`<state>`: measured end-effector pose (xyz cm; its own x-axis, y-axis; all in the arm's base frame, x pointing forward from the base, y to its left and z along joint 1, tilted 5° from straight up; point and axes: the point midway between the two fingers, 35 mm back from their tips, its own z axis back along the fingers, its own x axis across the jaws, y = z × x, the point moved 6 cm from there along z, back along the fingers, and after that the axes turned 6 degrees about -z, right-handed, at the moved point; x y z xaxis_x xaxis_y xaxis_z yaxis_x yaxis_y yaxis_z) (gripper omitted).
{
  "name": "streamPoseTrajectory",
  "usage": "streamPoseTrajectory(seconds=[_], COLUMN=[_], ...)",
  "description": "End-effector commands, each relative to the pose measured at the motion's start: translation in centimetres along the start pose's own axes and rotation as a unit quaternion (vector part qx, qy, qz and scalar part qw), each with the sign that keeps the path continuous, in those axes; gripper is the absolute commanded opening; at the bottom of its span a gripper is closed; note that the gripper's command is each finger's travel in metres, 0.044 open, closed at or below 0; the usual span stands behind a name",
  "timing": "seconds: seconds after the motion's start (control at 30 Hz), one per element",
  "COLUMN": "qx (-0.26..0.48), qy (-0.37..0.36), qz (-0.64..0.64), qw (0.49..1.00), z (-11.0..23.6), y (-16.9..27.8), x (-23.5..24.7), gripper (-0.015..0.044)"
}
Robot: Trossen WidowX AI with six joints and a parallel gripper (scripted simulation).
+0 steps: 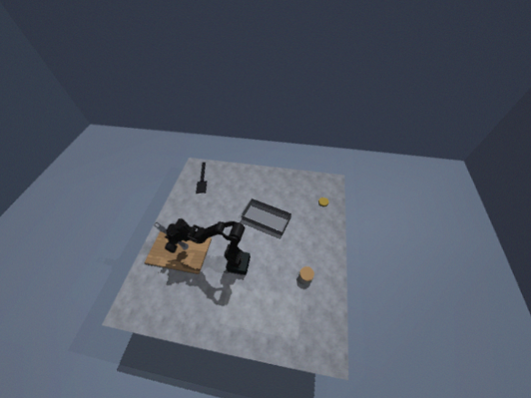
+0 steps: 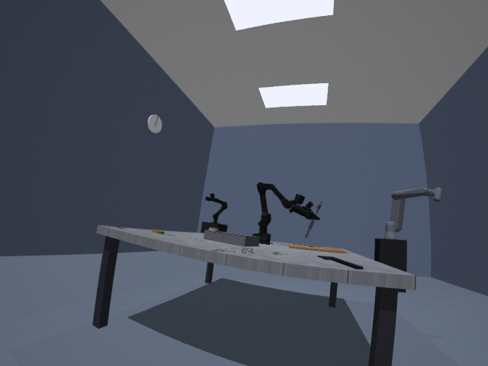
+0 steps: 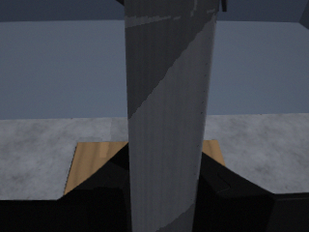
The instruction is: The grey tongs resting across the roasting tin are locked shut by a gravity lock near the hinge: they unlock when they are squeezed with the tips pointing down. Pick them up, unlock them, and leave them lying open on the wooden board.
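Note:
My gripper [image 1: 170, 238] [image 2: 313, 216] [image 3: 156, 147] is shut on the grey tongs [image 1: 160, 227] [image 2: 312, 225] [image 3: 169, 116]. It holds them in the air above the wooden board [image 1: 160, 259] [image 2: 319, 248] [image 3: 92, 164]. The tongs hang steeply tilted, with the lower end pointing down toward the board and clear of it. In the wrist view they fill the middle as a wide grey bar, and I cannot tell whether their arms are spread. The roasting tin [image 1: 263, 226] [image 2: 230, 237] stands empty to the right of the arm's base.
A black spatula [image 1: 202, 178] [image 2: 339, 261] lies near the table's far edge beyond the board. A small yellow disc [image 1: 324, 202] and a tan cylinder [image 1: 306, 273] stand on the right side. A second dark arm [image 2: 216, 208] and a grey arm [image 2: 409, 194] stand off the table.

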<state>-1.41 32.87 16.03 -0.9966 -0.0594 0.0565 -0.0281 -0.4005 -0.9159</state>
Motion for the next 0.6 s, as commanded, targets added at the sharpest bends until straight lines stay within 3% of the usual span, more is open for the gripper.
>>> streamPoseTrajectory(seconds=[0.0,0.57], qx=[-0.005,0.103], qy=[-0.002,0.009], qz=[0.002,-0.003], qw=[1.0,0.995], z=[0.1,-3.1], y=[-0.2,-0.5], x=[0.0,-0.1], gripper=[-0.015,-0.015])
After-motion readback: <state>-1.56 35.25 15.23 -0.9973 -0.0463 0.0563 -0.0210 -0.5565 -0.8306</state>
